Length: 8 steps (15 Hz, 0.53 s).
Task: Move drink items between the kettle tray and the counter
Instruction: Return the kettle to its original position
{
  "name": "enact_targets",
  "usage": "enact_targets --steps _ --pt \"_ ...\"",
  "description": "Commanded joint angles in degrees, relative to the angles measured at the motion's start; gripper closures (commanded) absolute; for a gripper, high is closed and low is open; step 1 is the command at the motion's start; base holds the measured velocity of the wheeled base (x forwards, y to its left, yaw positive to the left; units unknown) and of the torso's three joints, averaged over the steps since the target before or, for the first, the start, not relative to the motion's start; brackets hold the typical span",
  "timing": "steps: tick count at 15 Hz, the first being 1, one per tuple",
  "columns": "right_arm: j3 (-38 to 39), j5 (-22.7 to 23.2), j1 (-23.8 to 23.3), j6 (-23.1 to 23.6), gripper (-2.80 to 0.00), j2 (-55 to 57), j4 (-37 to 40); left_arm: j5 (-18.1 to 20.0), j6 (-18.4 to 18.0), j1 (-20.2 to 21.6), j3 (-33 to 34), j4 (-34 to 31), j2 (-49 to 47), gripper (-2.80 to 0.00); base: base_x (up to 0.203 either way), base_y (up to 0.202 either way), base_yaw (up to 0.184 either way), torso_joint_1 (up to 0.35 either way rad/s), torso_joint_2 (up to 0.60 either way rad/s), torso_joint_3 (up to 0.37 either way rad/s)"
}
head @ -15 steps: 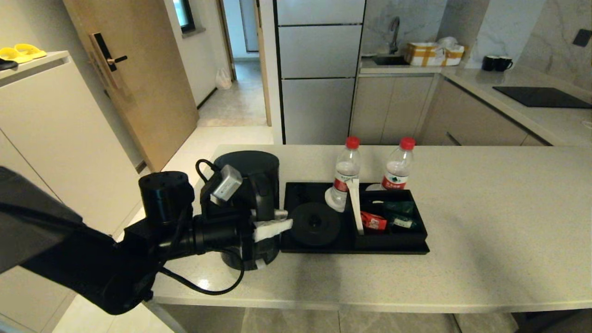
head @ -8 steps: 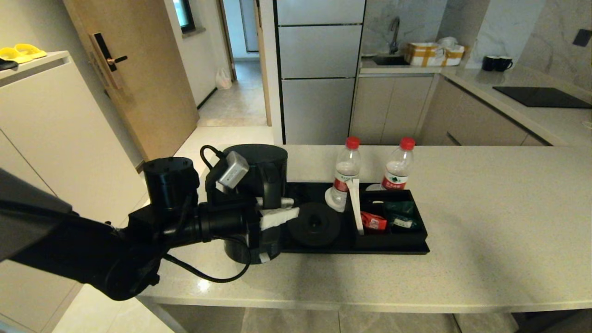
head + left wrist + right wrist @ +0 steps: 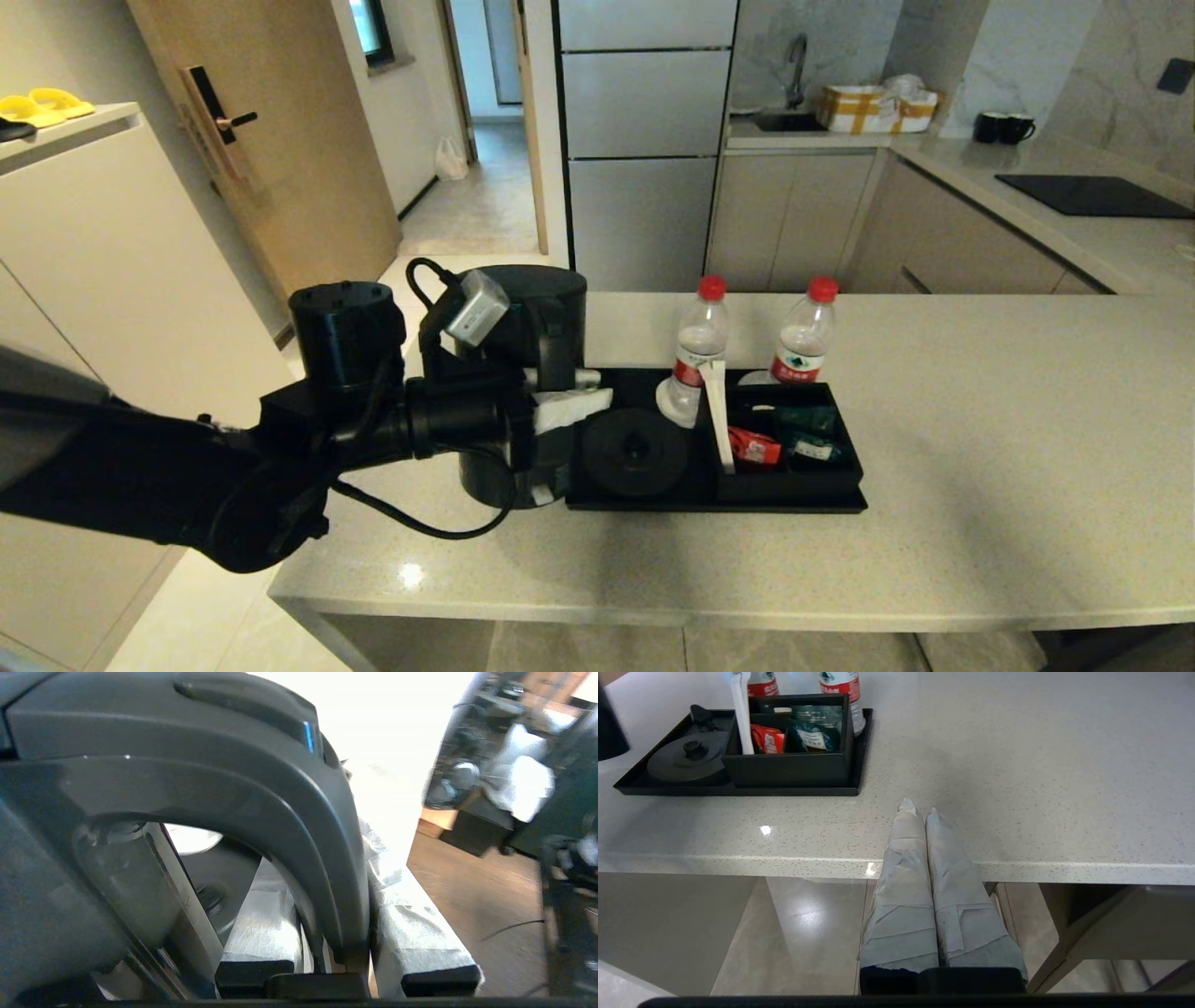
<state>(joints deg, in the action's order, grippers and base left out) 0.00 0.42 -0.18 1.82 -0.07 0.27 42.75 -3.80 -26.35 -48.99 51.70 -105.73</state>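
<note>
The black kettle (image 3: 537, 313) hangs upright at the left end of the counter (image 3: 980, 448), its bottom beside the left rim of the kettle tray (image 3: 709, 505). My left gripper (image 3: 565, 399) is shut on its handle. In the left wrist view the curved handle (image 3: 285, 807) runs between the taped fingers (image 3: 420, 924) of the left gripper (image 3: 327, 882). The round kettle base (image 3: 637, 451) lies bare. Two red-capped bottles (image 3: 698, 350) (image 3: 805, 341) stand at the tray's far edge. My right gripper (image 3: 920, 809) is shut and empty above the counter's front edge (image 3: 1017, 863), right of the tray (image 3: 738, 791).
Red and green sachets (image 3: 784, 439) lie in the boxed compartment right of the white stick (image 3: 717, 411). A black cable (image 3: 420, 527) loops from my left wrist over the counter. Two black mugs (image 3: 1004, 127) and a hob panel (image 3: 1092, 196) sit on the far worktop.
My left gripper has carried the kettle up and to the right, beside the tray's left edge. The bottles and tray have not moved.
</note>
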Motion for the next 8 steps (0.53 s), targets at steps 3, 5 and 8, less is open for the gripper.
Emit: enact_targets --steps 3,5,8 --pt "0.0 0.02 0.01 0.03 0.0 -0.01 0.0 0.31 -0.89 -4.08 -5.83 -3.22 -3.36 0.0 0.0 0.0 0.0 0.0 0.0 0.0" --pt "-0.02 0.02 0.01 0.03 0.0 -0.04 0.0 0.31 -1.96 -4.99 -7.74 -5.3 -4.69 0.0 0.0 0.0 0.0 0.0 0.0 0.0" --pt "0.0 0.02 0.01 0.03 0.0 -0.02 0.0 0.38 -3.2 -5.44 -13.88 -8.23 -8.29 0.0 0.0 0.0 0.0 0.0 0.0 0.0"
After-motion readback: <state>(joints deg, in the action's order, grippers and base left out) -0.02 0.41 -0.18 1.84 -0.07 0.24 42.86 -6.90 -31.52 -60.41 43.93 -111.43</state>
